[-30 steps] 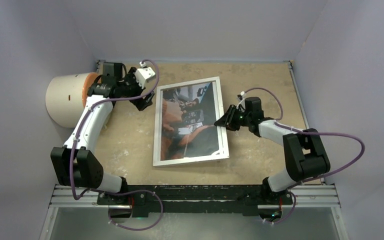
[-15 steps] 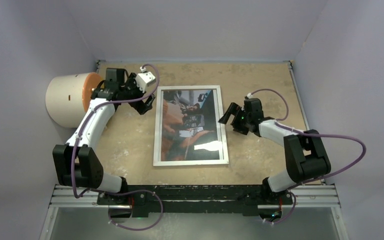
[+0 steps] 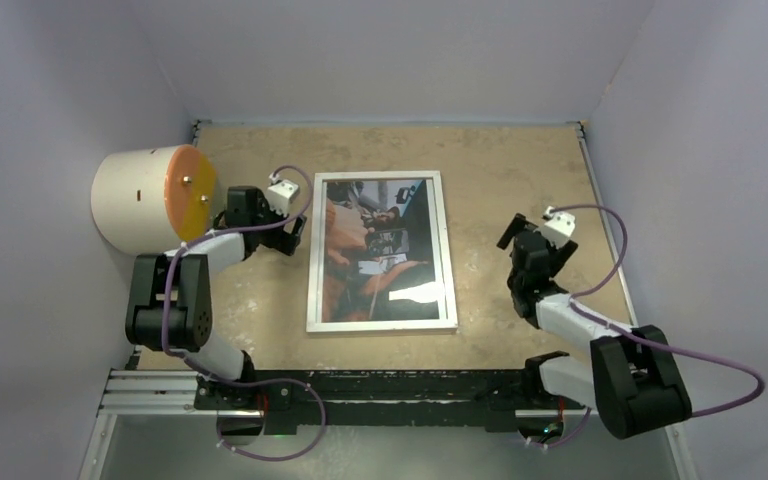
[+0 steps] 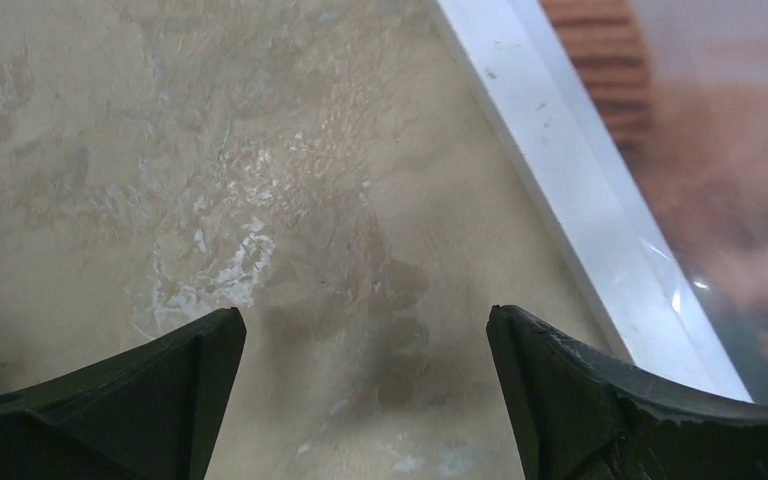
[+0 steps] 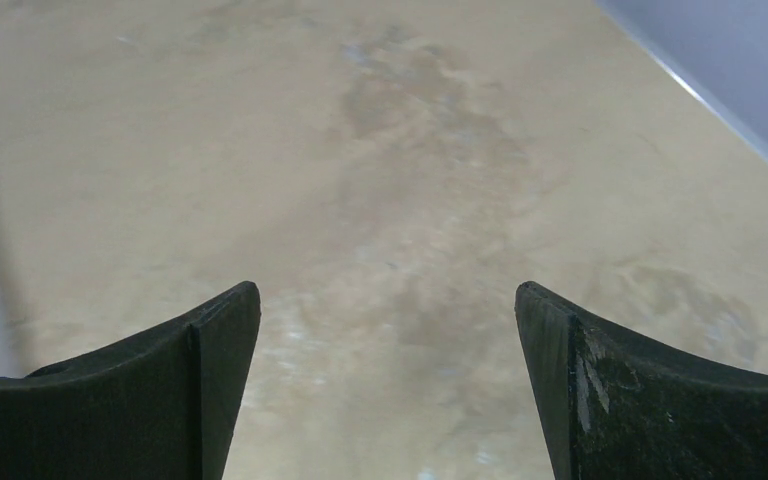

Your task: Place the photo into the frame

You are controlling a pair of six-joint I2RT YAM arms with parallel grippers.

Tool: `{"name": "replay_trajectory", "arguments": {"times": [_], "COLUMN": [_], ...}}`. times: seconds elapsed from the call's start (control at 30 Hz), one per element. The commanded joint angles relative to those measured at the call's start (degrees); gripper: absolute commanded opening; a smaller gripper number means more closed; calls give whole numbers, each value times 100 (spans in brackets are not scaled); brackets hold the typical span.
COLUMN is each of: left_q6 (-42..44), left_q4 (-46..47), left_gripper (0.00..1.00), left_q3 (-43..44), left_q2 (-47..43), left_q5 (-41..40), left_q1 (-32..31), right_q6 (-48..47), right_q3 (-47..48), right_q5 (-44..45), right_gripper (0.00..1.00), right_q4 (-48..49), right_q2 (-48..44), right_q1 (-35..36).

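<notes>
The frame (image 3: 312, 262) lies flat in the middle of the table, white front up, with the photo (image 3: 375, 250) showing inside it behind the glass. My left gripper (image 3: 295, 230) hovers low just left of the frame's upper left edge, open and holding nothing. In the left wrist view the frame's white border (image 4: 580, 190) and the reddish photo (image 4: 720, 150) pass to the right of the open left gripper (image 4: 365, 330). My right gripper (image 3: 522, 234) stands apart from the frame on its right, open and empty. The right wrist view has only bare table under the right gripper (image 5: 388, 300).
A white cylinder with an orange face (image 3: 150, 195) lies at the table's left edge, close behind the left arm. Grey walls close in the table on three sides. A metal rail (image 3: 390, 395) runs along the near edge by the arm bases.
The right gripper opened off the frame's right edge and drew back to the right. The frame settled flat and square. The left arm pulled nearer and lower.
</notes>
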Motion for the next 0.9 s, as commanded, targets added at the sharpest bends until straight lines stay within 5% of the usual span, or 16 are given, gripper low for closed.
{"name": "replay_trajectory", "arguments": {"times": [0.0,0.33,0.43,0.57,0.63,0.67,0.73,0.77,0.87], "left_q6": [-628,-1257,-1278,-944,-737,-718,-975,-1015,-1062], "left_q4": [2296,4979,5541,8724,8281,7999,8095,7337,7863], "left_gripper": [100,100,100,100,100,100,100,100,100], "left_q3": [-484,-1562,-1978,-3594,-3690,-3569,-3312,-3036,-3201], "left_q2": [243,543,337,557,239,174,488,340,456], "left_q5": [-299,-325,-368,149,-15,-39,-162,-239,-258], "left_q1": [93,145,145,86,-50,-59,-6,42,48], "right_q6": [-1090,-1282,-1907,-2209,-2288,-2564,-2090,-1867,-1757], "right_q3": [-811,-913,-1076,-1900,-1912,-1654,-945,-612,-665], "right_q5": [1189,1083,340,-599,-903,-750,-776,-1066,-1382], "right_gripper": [99,99,99,99,99,99,99,99,99], "right_q4": [2925,4919,5674,7370,8009,7770,5736,4847,4997], "right_q2": [148,1851,1989,2279,2790,2818,2459,2393,2381], "right_q1": [-48,-111,-113,-113,-137,-128,-175,-371,-770]}}
